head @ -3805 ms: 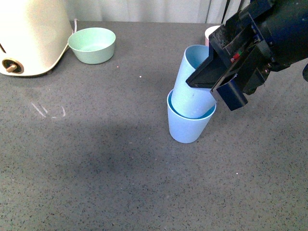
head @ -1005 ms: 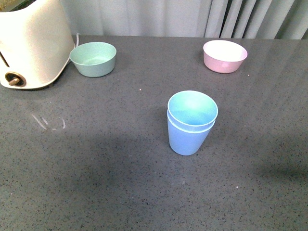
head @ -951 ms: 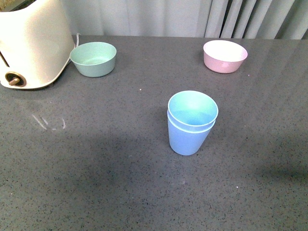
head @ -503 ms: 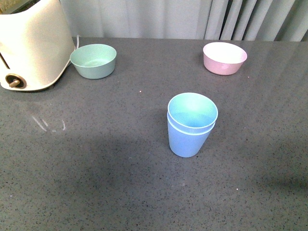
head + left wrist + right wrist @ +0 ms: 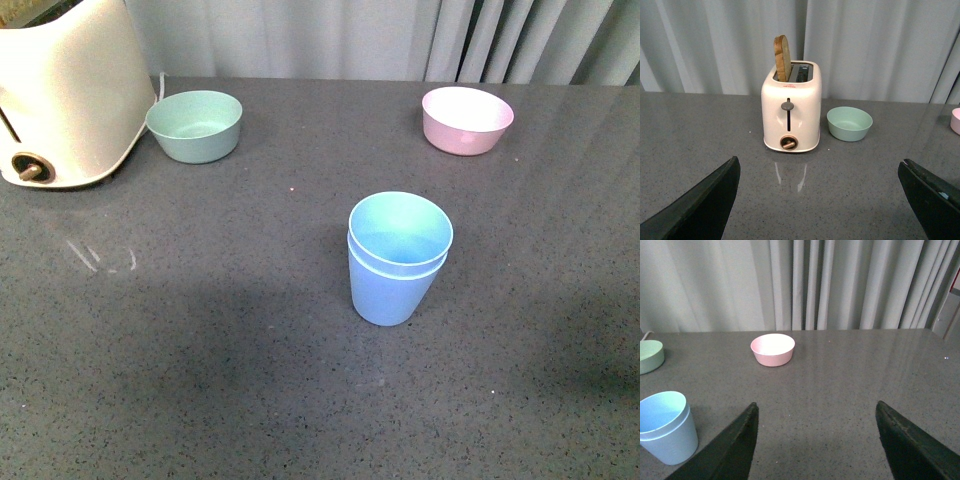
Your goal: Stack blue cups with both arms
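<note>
From the front I see the blue cups [image 5: 398, 255], matte tapered tumblers, nested upright mid-table [image 5: 200, 350] on speckled grey stone. My left hand [image 5: 820, 200] spreads released before a glossy cream toaster [image 5: 791, 112]; my right hand [image 5: 815, 445] gapes empty beside the stack

A cream toaster [image 5: 791, 114] with bread [image 5: 782, 58] stands far left on the grey desk [image 5: 200, 330], a green bowl [image 5: 194, 123] beside it, a pink bowl [image 5: 467, 119] far right.

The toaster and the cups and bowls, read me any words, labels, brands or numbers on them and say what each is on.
Toaster: a small reddish mark near its top edge, too small and blurred to read.
Stacked blue cups: no text.
Green bowl: no text.
Pink bowl: no text.
Nothing else shows readable writing.
</note>
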